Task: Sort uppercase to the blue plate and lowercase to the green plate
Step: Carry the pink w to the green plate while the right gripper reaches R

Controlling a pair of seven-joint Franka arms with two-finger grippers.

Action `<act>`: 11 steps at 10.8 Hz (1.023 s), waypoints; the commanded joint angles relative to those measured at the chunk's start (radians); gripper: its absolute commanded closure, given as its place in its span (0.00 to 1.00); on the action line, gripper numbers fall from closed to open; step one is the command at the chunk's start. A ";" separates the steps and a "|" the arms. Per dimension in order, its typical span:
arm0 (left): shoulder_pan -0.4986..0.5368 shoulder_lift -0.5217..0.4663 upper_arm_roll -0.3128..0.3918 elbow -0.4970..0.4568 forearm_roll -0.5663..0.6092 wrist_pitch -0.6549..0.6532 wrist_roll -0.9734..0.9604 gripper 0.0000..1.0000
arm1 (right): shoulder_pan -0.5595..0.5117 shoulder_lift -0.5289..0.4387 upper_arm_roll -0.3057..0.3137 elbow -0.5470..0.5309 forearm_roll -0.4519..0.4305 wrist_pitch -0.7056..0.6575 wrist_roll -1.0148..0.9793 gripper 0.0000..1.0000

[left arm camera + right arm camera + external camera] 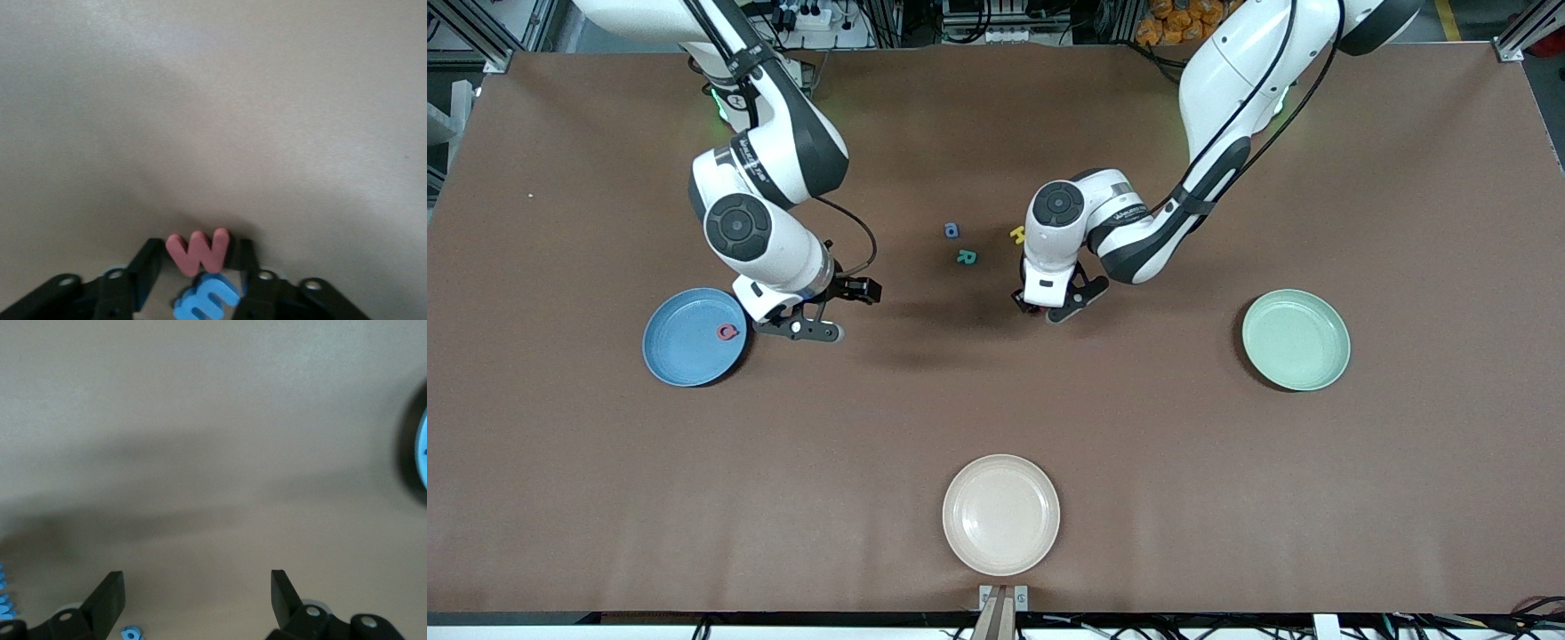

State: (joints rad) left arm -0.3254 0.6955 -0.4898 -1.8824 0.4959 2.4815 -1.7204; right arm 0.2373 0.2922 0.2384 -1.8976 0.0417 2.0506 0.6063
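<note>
Left end effector [200, 270] apparently pinching red-orange m [198, 251].

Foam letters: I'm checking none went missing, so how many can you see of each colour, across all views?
Red: 2, the Q on the blue plate and the m between the left hand's fingers
Blue: 3, the small round letter and two near the left hand
Teal-green: 1, the R
Yellow: 1
Total: 7

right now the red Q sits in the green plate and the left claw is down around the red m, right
Not quite. The front view shows the red Q lying in the blue plate, not the green plate, which holds nothing. The left claw is indeed down around the red m.
</note>
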 commanded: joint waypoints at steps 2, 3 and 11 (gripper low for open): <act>-0.012 0.035 0.028 0.026 0.030 0.011 -0.004 1.00 | -0.004 -0.038 0.042 -0.035 -0.016 0.019 0.081 0.04; -0.001 0.023 0.030 0.028 0.030 0.008 0.011 1.00 | -0.003 -0.036 0.053 -0.035 -0.016 0.028 0.107 0.04; 0.294 -0.209 -0.012 0.178 -0.117 -0.382 0.691 1.00 | 0.083 0.021 0.131 -0.054 -0.064 0.144 0.386 0.04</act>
State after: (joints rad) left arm -0.0990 0.5347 -0.4866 -1.7358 0.4415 2.1786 -1.2028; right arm 0.2965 0.2990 0.3474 -1.9265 0.0301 2.1440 0.8976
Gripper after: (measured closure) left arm 0.617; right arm 0.031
